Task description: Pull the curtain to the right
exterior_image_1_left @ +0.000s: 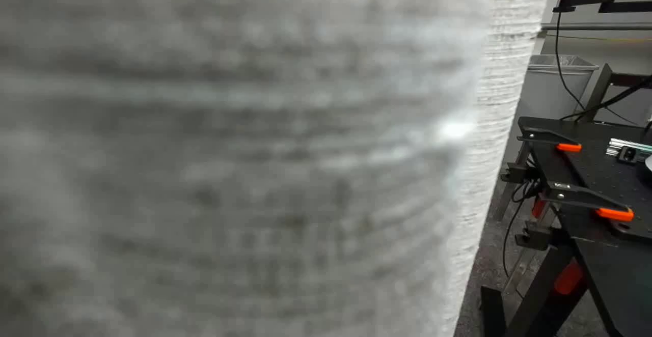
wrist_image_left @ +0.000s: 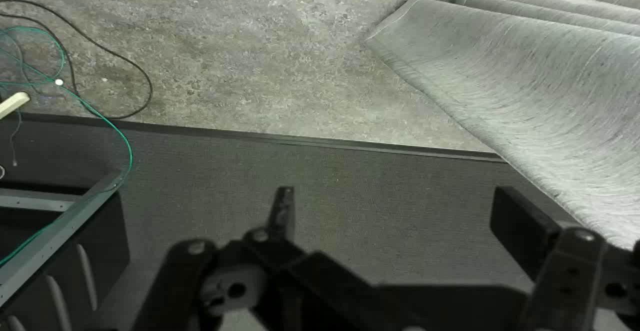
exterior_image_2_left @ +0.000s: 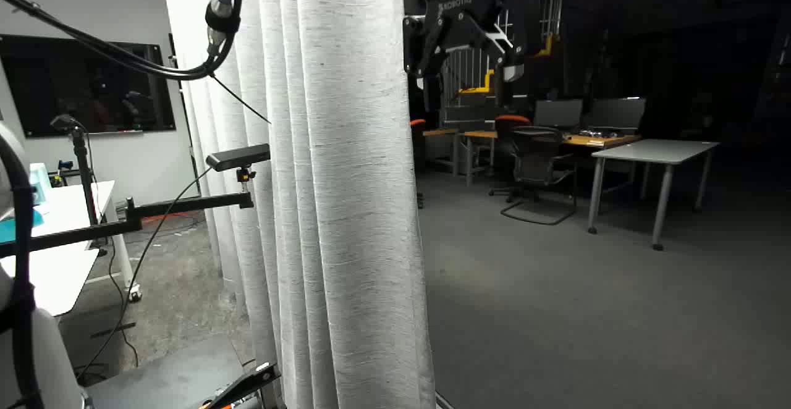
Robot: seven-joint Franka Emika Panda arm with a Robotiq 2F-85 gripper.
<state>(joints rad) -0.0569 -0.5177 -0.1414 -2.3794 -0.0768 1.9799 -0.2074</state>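
Grey woven curtain hangs beside the Robotiq gripper, contact unclear; jaws well apart. Only wrist view shows curtain's hem; only an exterior view shows lined trash bin.

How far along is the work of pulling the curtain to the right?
Approach looks done: the gripper appears beside the side edge of the curtain in an exterior view; contact is unclear. In hand: nothing; the wrist view shows its jaws apart, with dark floor behind the gap. Left: probably catching that edge and drawing it right. Any pulling done cannot be confirmed.
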